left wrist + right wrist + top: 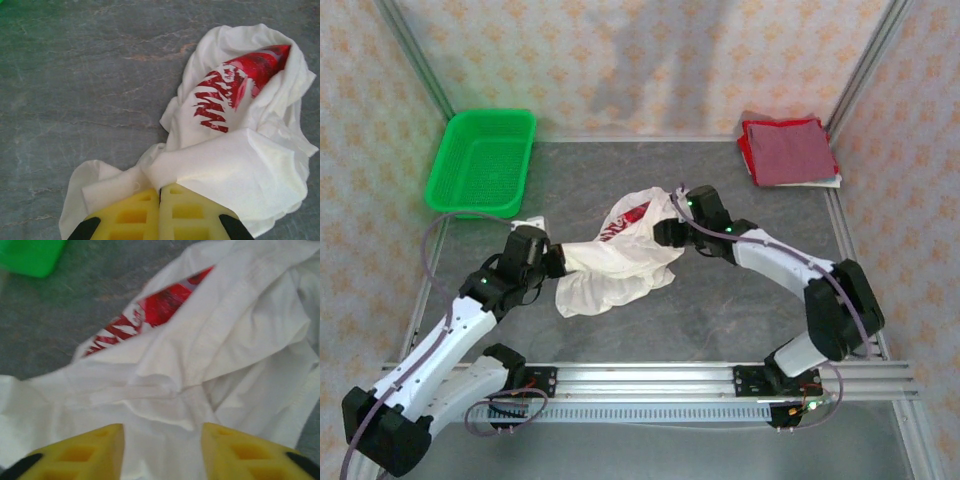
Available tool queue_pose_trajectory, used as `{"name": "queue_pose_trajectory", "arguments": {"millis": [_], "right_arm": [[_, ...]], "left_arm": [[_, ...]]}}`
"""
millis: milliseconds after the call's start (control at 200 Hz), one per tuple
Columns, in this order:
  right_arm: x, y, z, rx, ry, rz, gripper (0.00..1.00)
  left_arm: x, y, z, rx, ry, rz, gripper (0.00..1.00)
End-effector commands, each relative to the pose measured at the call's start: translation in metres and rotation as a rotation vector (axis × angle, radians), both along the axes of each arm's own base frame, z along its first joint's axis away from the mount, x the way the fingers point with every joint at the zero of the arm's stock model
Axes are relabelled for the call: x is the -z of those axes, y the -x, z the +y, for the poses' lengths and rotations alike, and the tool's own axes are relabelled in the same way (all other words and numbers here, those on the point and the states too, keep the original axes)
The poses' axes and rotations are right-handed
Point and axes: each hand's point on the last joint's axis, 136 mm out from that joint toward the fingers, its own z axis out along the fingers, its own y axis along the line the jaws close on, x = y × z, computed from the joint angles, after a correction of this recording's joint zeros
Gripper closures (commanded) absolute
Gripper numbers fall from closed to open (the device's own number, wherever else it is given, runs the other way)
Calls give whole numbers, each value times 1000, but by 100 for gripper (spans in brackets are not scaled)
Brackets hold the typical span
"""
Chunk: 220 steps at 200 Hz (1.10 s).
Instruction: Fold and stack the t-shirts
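A crumpled white t-shirt (620, 262) with a red lettering print lies mid-table. My left gripper (558, 262) is at its left edge, and the yellow jaws are pressed together on a fold of the white cloth (200, 165). The left gripper (161, 190) pinches it right at the fingertips. My right gripper (665, 232) is over the shirt's upper right side. In the right wrist view the right gripper (162, 432) stands open, its fingers apart over bunched white cloth (225, 340). A dark red t-shirt (788, 150), folded square, rests at the back right.
A green mesh basket (480, 160) sits at the back left corner. Patterned walls and metal frame posts enclose the table. A metal rail (650, 378) runs along the near edge by the arm bases.
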Motion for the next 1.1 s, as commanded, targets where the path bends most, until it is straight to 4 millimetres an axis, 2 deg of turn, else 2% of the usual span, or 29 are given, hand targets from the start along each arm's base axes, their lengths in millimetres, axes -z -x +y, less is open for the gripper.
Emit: {"name": "queue_pose_trajectory", "arguments": {"millis": [0,65,190,335,470,571,641,726,811,851,881,926,966,986,1001,1031,1096], "right_arm": [[37,5,6,-51,82,123,42],[44,10,19,-96,97,133,37],[33,18,42,-161,63,63,35],[0,33,58,-242,18,-112,29],[-34,51,62,-318,-85,-332,18],[-58,68,66,-404,-173,-463,7],[-70,79,74,-478,-183,-519,5],[-80,95,89,-574,-178,-589,4],[-87,97,100,-591,-176,-647,5],[-91,94,103,-581,-185,-663,9],[-94,91,103,-566,-185,-670,19],[-99,85,101,-532,-178,-682,48],[-104,81,96,-489,-178,-704,76],[-106,80,93,-469,-180,-715,89],[-108,78,90,-453,-182,-727,99],[-111,75,82,-415,-183,-747,100],[-113,63,64,-317,-179,-759,100]], "left_arm": [[15,0,13,-42,-60,43,100],[10,-4,9,-29,-46,19,100],[-5,-10,-6,29,11,-22,100],[-31,-12,-31,136,112,-87,100],[-59,-13,-55,260,136,-157,100],[-84,-10,-82,406,136,-207,100],[-99,-8,-104,510,143,-226,100],[-109,-6,-128,610,136,-223,100],[-119,-5,-147,672,132,-235,100],[-123,-5,-155,697,132,-246,100],[-126,-5,-158,706,129,-253,100],[-128,-8,-156,682,116,-260,100],[-129,-14,-147,621,88,-267,100],[-128,-17,-139,576,66,-270,93],[-127,-20,-131,535,45,-275,82],[-124,-25,-113,438,1,-280,67],[-116,-30,-70,239,-74,-300,56]]}}
